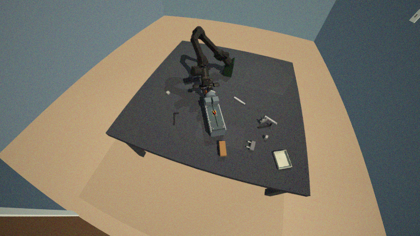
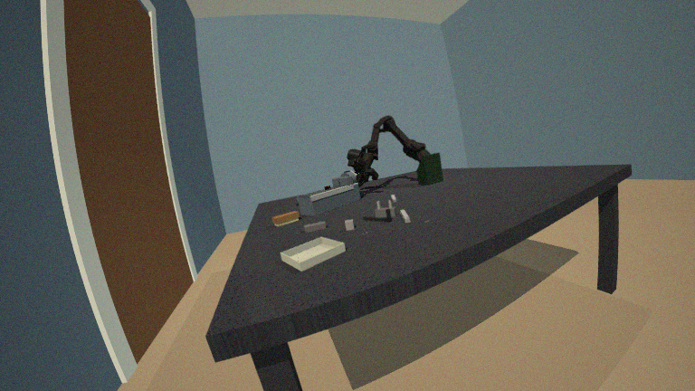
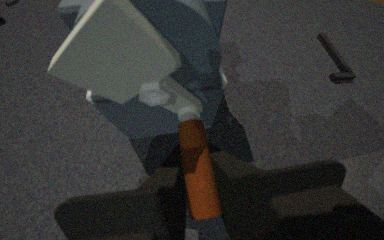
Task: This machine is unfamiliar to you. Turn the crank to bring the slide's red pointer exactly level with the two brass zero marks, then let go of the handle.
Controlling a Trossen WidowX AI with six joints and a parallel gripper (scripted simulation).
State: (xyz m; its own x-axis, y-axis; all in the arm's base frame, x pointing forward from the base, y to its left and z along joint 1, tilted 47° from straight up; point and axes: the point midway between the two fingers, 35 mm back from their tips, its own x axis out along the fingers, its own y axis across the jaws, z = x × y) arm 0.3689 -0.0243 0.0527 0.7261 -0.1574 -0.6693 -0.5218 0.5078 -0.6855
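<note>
The grey machine (image 1: pixel 215 124) (image 2: pixel 328 202) stands on the dark table, its long slide bed running away from the arm. A small red and yellow pointer piece (image 1: pixel 214 112) sits on the bed near its middle; whether it is level with the brass marks is too small to tell. The pale crank arm (image 3: pixel 115 55) is at the machine's near end in the wrist view. Its orange handle (image 3: pixel 201 175) lies between the dark fingers. My gripper (image 3: pixel 192 147) is shut on this handle. In the exterior view the handle is hidden.
An orange block (image 1: pixel 222 148) (image 2: pixel 285 218) lies past the machine's far end. A cream tray (image 1: pixel 282 159) (image 2: pixel 313 253), a grey pronged part (image 1: pixel 251 145) and a white bar (image 1: pixel 239 100) lie to one side. A dark L-shaped tool (image 1: pixel 175 117) (image 3: pixel 336 60) lies on the other side.
</note>
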